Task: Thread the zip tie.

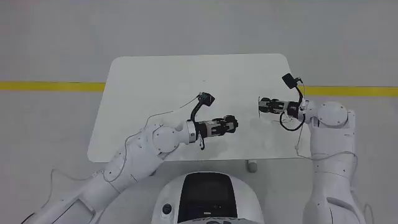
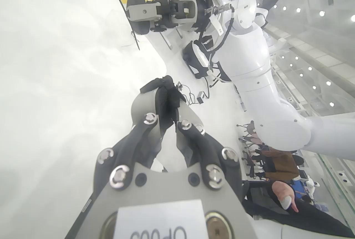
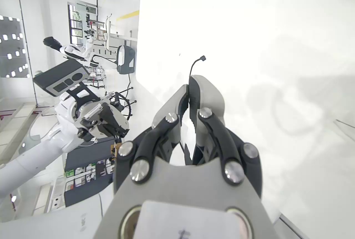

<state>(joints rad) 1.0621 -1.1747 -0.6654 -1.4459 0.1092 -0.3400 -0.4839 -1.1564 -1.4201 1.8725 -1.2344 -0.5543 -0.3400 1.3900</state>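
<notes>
A thin black zip tie (image 3: 203, 58) sticks out past the fingertips of my right gripper (image 3: 189, 84), which is shut on its strap, the small square head at the free end. In the left wrist view the same zip tie (image 2: 136, 42) crosses the right gripper (image 2: 129, 14) and shows on both sides of its fingers. My left gripper (image 2: 166, 87) is shut, with nothing visible between its black pads. In the top view the left gripper (image 1: 234, 124) and right gripper (image 1: 261, 104) face each other above the near right part of the table, a short gap apart.
The white table (image 1: 155, 87) has rounded corners, and its front edge runs just below the left gripper. A black cable loop (image 1: 287, 123) hangs under the right wrist. Yellow floor lines (image 1: 50, 86) pass behind the table.
</notes>
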